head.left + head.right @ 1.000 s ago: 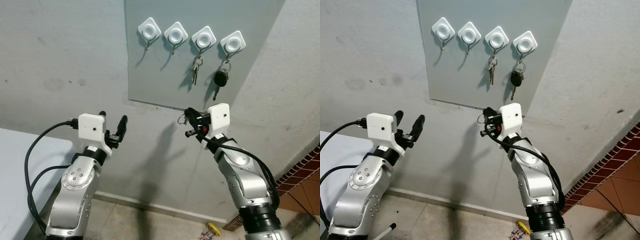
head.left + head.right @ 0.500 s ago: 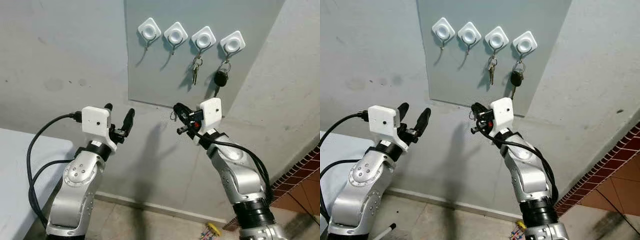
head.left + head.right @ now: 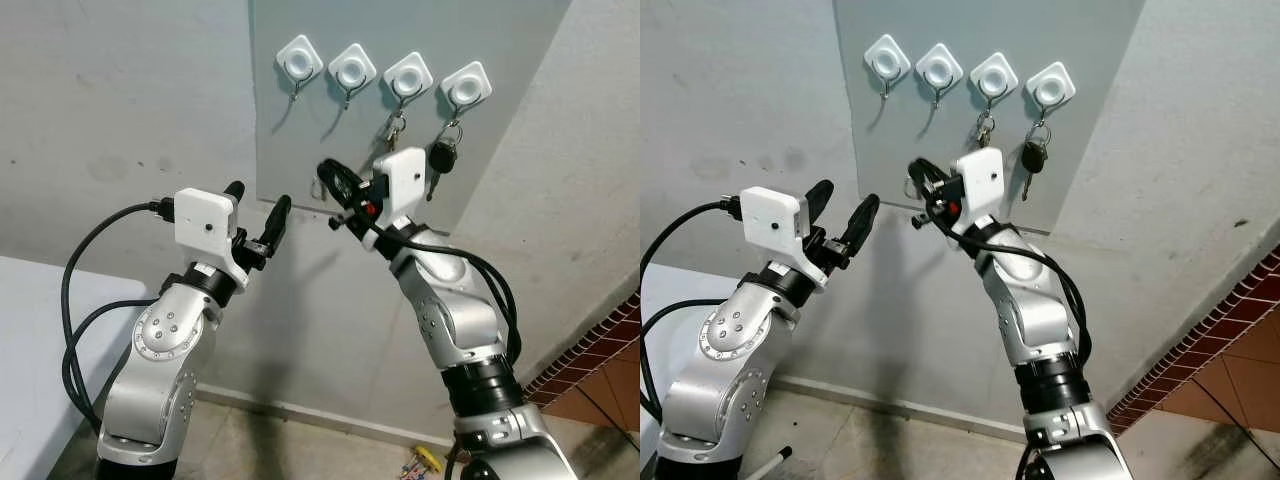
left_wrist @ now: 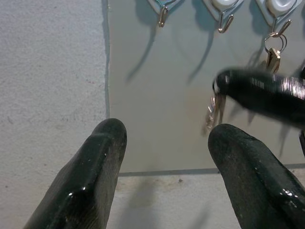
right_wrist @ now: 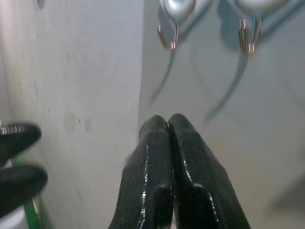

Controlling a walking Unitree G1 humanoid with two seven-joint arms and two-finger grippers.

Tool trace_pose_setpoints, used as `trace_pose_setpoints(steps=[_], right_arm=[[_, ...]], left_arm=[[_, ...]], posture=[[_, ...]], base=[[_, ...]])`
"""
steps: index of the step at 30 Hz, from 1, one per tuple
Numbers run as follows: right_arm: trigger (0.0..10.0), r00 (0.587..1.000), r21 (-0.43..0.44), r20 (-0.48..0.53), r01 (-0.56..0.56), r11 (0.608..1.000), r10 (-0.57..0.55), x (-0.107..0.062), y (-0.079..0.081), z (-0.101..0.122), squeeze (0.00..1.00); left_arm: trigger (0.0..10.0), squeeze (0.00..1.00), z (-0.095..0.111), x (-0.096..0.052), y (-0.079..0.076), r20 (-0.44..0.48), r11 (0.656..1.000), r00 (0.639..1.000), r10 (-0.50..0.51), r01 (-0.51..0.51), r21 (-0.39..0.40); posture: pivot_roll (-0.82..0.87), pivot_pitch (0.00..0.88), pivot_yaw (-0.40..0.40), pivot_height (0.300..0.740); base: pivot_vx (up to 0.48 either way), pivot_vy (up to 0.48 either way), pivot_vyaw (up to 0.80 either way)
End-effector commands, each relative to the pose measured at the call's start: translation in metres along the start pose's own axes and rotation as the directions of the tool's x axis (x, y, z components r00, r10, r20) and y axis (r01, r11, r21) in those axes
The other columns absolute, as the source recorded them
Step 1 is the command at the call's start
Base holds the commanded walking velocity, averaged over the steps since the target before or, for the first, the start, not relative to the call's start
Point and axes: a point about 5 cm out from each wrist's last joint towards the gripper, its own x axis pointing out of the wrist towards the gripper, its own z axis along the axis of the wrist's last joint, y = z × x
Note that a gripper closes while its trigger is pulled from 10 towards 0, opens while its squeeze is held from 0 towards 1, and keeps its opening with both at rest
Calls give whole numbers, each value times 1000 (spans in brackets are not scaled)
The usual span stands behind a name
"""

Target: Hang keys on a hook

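Grey board [image 3: 330,130] carries four hooks [image 3: 352,68]; right hand [image 3: 337,185] pinches keys [image 4: 213,109], left hand [image 3: 258,212] wide.

Grey plastered wall [image 3: 120,110], stained. White table [image 3: 25,330] at near left. Red brick edging [image 3: 600,345] at lower right. Yellow object [image 3: 428,458] on tiled floor [image 3: 270,445].

Head and wrist views toward hooks [image 3: 377,75], seemingly close.

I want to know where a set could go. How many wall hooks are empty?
2: the first hook and second hook from the robot's left. The third hook and fourth hook carry keys.
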Motion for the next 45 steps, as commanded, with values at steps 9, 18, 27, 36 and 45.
trace_pose_setpoints(steps=[9,18,27,36,45], right_arm=[[10000,991,18,75,108,994,-109,5,-17,12,0],[10000,981,28,147,121,992,-123,8,-19,24,0],[10000,963,10,258,83,996,-83,12,-17,46,0],[10000,960,11,277,45,999,-47,13,-15,52,0],[10000,979,50,202,9,999,-19,18,-8,37,0]], left_arm=[[10000,0,6,4,2,11,1000,1000,2,-2,6],[10000,0,6,4,1,10,1000,1000,1,-1,-1],[10000,0,6,4,0,7,1000,1000,-8,8,3],[10000,0,5,4,-2,3,1000,1000,-16,16,5],[10000,0,6,5,-2,6,1000,1000,-11,11,3]], posture=[[-38,0,-65,732],[-35,0,-66,732],[-33,0,-69,732],[-34,0,-70,732],[-26,0,-76,732]], base=[[0,0,0],[0,0,0],[0,0,0],[0,0,0],[0,0,0]])
